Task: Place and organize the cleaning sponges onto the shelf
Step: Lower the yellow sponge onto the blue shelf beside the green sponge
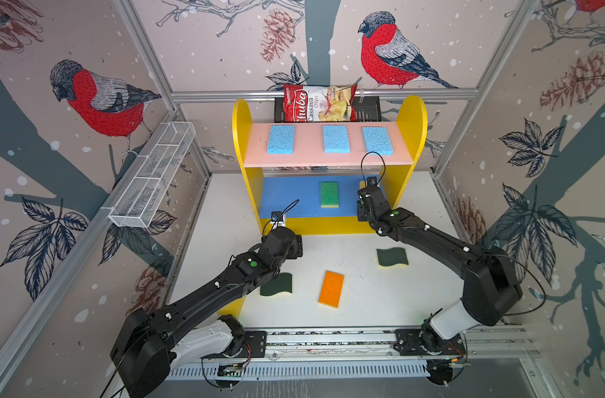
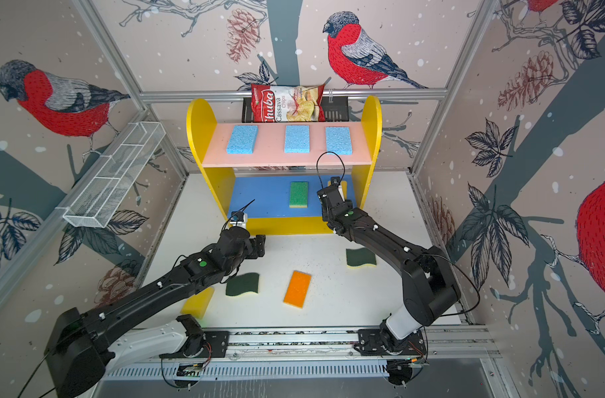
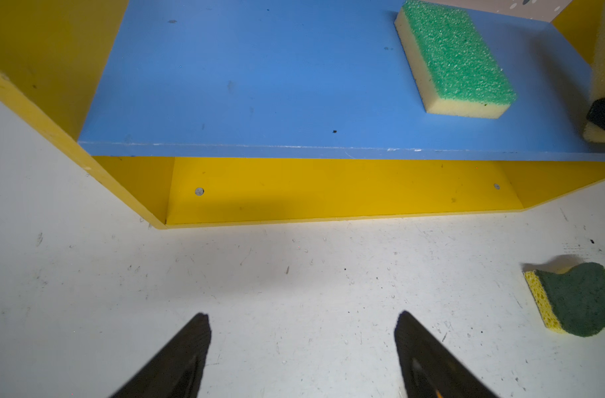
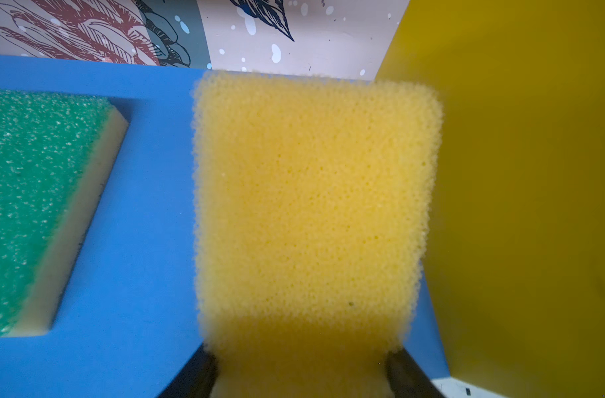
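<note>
Yellow sponge (image 4: 311, 206), porous and soft-edged, fills the right wrist view, its near end clamped in the right end effector (image 4: 303, 374). It hangs over the blue middle board (image 4: 139, 241) of the shelf (image 1: 308, 143), between the green-topped sponge (image 4: 35, 193) and the yellow side panel (image 4: 535, 206); contact with the board is unclear. Placing looks underway: next, lower it flat beside its neighbour, then let go. Left end effector (image 3: 301, 348) hovers empty, jaws apart, above the bench (image 3: 294, 275).

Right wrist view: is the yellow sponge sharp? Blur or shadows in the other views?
Right wrist view: yellow sponge fills the frame, fuzzy at its edges, near end shadowed; green-topped sponge also soft. Left wrist view: sharp, shelf shaded in its lower bay. Both top views: sharp, evenly lit.
</note>
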### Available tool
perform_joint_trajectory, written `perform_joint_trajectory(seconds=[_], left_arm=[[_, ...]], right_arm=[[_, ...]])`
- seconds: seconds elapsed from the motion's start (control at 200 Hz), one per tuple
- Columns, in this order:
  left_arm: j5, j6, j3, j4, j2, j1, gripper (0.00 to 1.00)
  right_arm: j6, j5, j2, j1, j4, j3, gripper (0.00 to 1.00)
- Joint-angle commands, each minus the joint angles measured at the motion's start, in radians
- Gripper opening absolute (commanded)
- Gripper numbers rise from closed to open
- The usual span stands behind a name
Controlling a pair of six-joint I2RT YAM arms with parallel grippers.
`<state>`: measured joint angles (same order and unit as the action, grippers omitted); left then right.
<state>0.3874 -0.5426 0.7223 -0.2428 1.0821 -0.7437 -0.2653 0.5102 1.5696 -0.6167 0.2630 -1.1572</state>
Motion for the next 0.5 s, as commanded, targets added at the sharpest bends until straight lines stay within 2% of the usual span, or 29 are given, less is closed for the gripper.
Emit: perform_joint_trajectory(seconds=[0.0, 0.495], left_arm=[[-0.003, -0.002, 0.003, 0.040, 0.008, 0.000, 0.85], [-0.007, -0.010, 0.031, 0.051, 0.082, 0.000, 0.84]], right_arm=[[0.005, -0.012, 0.007, 0.005, -0.037, -0.003, 0.59], [0.016, 0.029, 0.065, 0.018, -0.039, -0.011, 0.62]])
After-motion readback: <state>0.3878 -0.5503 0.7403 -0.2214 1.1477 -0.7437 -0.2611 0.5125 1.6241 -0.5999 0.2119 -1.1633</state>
